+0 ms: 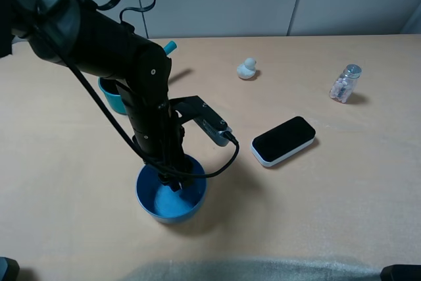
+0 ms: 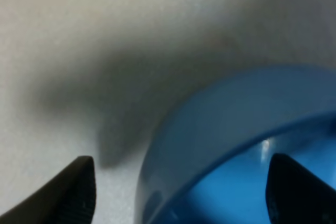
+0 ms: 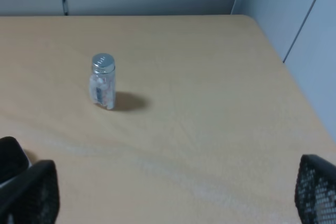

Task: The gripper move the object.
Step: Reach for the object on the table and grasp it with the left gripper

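Straddling blue bowl (image 2: 236, 103) wall with left end effector (image 2: 181, 182) spread wide: one finger inside, other outside above counter (image 1: 316, 202). Wall squarely between; nothing pinched yet.

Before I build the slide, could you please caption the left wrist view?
Open left gripper straddles the wall of the round medium-blue plastic bowl on a pale table.

A teal saucepan (image 1: 113, 100), a small white duck (image 1: 247, 68), a metal-lidded glass jar (image 1: 345, 83) and a flat black-and-white device (image 1: 283, 140) sit well apart on the counter (image 1: 342, 195).
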